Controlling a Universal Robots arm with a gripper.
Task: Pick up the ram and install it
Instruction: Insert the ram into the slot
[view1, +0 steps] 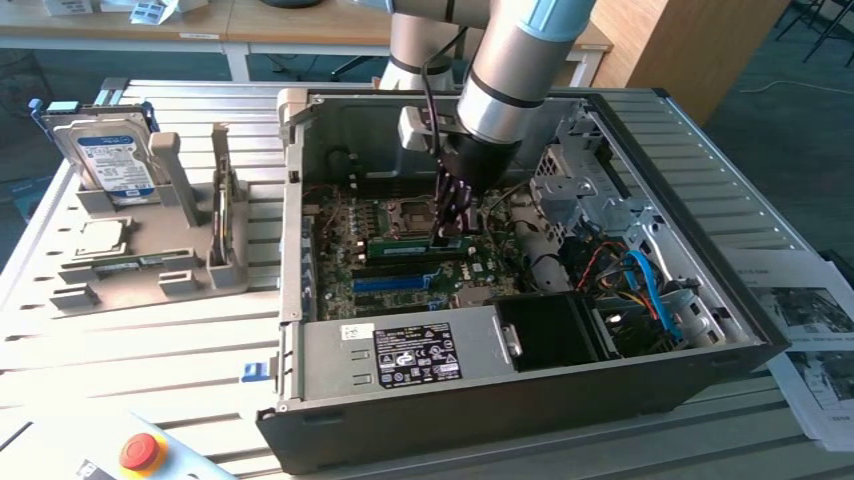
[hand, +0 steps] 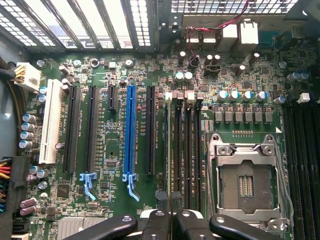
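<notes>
The ram (view1: 400, 243) is held on edge over the memory slots (hand: 192, 150) of the motherboard (hand: 112, 150), beside the CPU socket (hand: 245, 182). One end is pinched between the nearly closed fingers of the gripper (view1: 454, 240), from which the rest extends sideways.

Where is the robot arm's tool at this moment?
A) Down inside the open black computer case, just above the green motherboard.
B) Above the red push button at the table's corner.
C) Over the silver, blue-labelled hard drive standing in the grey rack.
A: the tool hangs inside the open black computer case, close over the green motherboard and its long slots.
</notes>
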